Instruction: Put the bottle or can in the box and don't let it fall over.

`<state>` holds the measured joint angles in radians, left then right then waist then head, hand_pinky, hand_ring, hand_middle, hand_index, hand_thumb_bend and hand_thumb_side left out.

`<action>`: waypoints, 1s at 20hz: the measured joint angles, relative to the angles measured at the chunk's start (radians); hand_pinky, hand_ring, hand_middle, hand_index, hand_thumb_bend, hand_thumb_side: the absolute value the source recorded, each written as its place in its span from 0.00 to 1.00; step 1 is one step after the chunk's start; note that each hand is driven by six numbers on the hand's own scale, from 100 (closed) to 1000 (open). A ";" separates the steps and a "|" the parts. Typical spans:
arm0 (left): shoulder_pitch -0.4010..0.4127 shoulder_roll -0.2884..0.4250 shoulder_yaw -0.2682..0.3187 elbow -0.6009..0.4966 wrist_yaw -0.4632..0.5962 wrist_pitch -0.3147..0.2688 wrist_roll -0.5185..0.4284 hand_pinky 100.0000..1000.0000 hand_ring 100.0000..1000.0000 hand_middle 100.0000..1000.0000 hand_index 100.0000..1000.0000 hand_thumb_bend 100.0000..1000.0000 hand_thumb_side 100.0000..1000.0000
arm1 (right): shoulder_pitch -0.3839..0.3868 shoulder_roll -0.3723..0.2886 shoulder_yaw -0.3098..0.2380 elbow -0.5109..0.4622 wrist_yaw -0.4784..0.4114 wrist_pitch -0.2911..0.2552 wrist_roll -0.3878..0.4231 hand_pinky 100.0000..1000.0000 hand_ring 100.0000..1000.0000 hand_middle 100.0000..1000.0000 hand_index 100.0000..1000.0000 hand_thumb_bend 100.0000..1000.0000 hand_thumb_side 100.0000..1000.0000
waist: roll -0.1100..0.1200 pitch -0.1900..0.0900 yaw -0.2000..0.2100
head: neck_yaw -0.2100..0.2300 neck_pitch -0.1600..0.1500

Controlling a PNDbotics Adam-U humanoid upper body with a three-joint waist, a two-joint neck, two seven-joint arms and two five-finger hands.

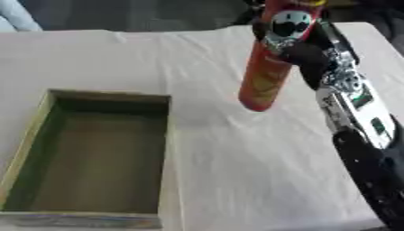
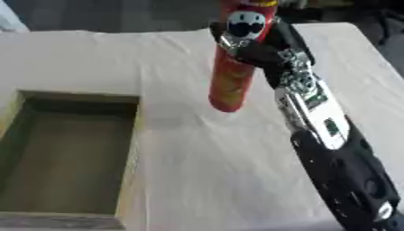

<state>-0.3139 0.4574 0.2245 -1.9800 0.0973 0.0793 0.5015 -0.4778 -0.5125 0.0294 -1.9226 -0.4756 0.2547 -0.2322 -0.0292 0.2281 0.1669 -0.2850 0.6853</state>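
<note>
Fingers [image 1: 277, 43] of right hand [image 1: 304, 54] curl around upper part of tall red can [image 1: 264, 79], holding it upright, slightly tilted. Can sits near centre of scene, its base over white tablecloth [image 1: 236, 171], clear of the cloth. Open cardboard box [image 1: 166, 153] lies near left, well apart from can. Left hand not visible.

Your table [image 1: 236, 171], draped in a wrinkled white cloth [image 1: 118, 58], carries an open, shallow box [image 1: 166, 149] at the frame's lower left.
</note>
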 measured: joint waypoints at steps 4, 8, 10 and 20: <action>0.022 0.000 0.002 0.000 0.045 0.001 -0.009 0.70 1.00 0.92 0.80 0.00 0.69 | -0.072 -0.027 0.030 -0.041 -0.067 0.024 0.004 0.87 0.31 0.43 0.42 0.00 0.01 | -0.005 -0.016 0.003 | -0.006 0.011; 0.050 0.008 0.011 0.000 0.092 0.002 -0.025 0.70 1.00 0.92 0.80 0.00 0.70 | -0.143 -0.032 0.065 -0.047 -0.123 0.053 0.006 0.86 0.31 0.43 0.42 0.00 0.02 | -0.009 -0.022 0.014 | -0.020 0.021; 0.062 0.009 0.017 0.000 0.110 -0.001 -0.035 0.70 1.00 0.93 0.80 0.00 0.70 | -0.180 -0.031 0.087 -0.046 -0.147 0.069 0.008 0.86 0.31 0.43 0.42 0.00 0.04 | -0.013 -0.025 0.021 | -0.027 0.026; 0.086 0.017 0.040 0.000 0.137 -0.014 -0.038 0.70 1.00 0.92 0.79 0.00 0.71 | -0.301 0.043 0.180 0.011 -0.182 0.135 0.019 0.84 0.30 0.42 0.42 0.00 0.07 | -0.030 -0.031 0.060 | -0.064 0.043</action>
<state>-0.2277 0.4749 0.2648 -1.9802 0.2346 0.0652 0.4639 -0.7790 -0.4697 0.2095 -1.9116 -0.6576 0.3894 -0.2127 -0.0595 0.1970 0.2265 -0.3488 0.7280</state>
